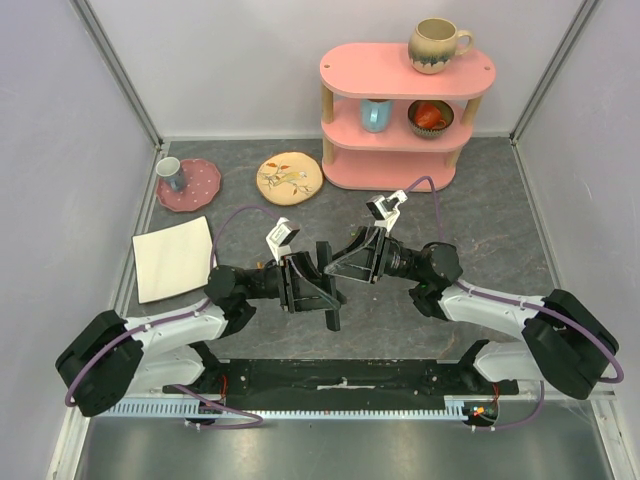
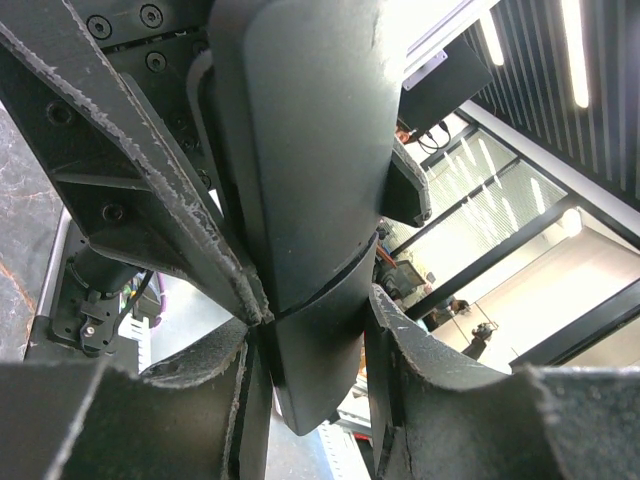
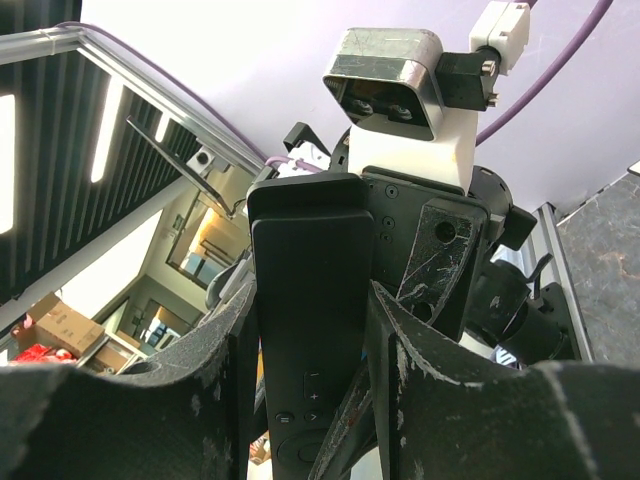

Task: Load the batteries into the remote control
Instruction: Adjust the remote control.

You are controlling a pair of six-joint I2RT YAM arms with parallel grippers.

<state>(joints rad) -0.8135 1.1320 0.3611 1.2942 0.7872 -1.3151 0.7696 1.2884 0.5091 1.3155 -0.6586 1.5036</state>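
The remote control [image 1: 331,312] is a long slim black bar held in the air between both arms at the table's middle. My left gripper [image 1: 316,287] is shut on it; the left wrist view shows the remote's smooth curved back [image 2: 300,200] with a seam across it, between my fingers [image 2: 180,400]. My right gripper [image 1: 347,265] is shut on it from the other side; the right wrist view shows its button face [image 3: 310,290] between my fingers [image 3: 430,380]. The two grippers nearly touch. No batteries show in any view.
A pink shelf [image 1: 400,150] stands at the back right with a mug [image 1: 437,45], a blue cup [image 1: 376,114] and a grey bowl with a red thing in it. A patterned plate [image 1: 289,177], a pink plate [image 1: 203,186] with a grey cup [image 1: 170,172] and a white cloth [image 1: 175,257] lie at the left.
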